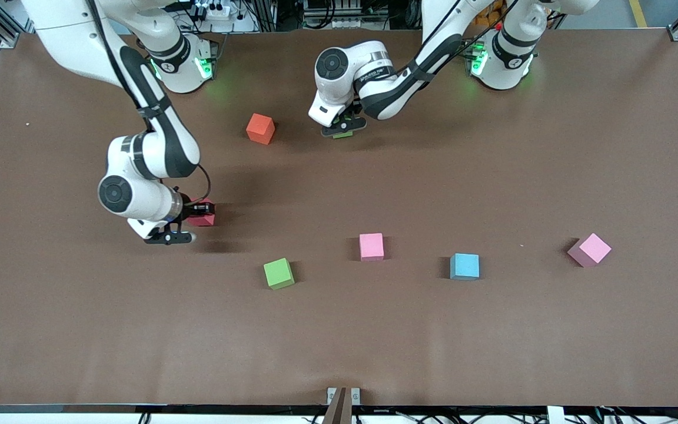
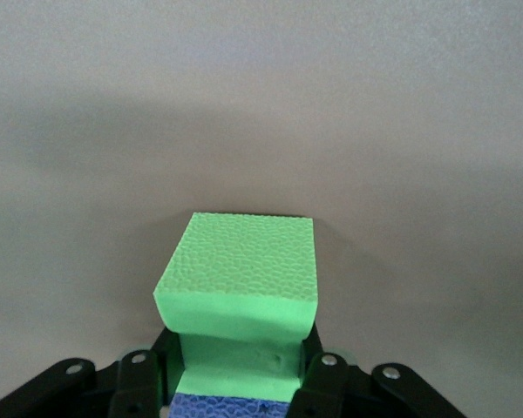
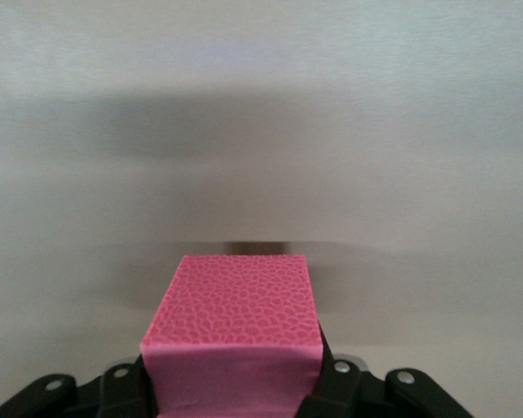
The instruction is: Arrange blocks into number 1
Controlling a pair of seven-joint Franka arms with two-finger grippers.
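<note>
Across the surface [image 1: 492, 330], front view: right gripper [image 1: 198, 213] pinching pink block [image 1: 203, 220]; left gripper [image 1: 344, 126] clamped on green block [image 1: 344, 134]; second green block [image 1: 279, 273] and blue block [image 1: 465, 266] nearer camera.

Left wrist view: green block [image 2: 240, 292] squeezed above purple block [image 2: 231, 407]; likely topple if nudged.

Right wrist view: pink block [image 3: 234, 335] pinched, may slip.

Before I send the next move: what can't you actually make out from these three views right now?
- Purple block: only a sliver in the left wrist view, beneath the green block that the left gripper holds; the gripper hides it in the front view.
- Pink block: the right gripper covers much of it in the front view.
- Whether either held block touches the table: not visible.
</note>
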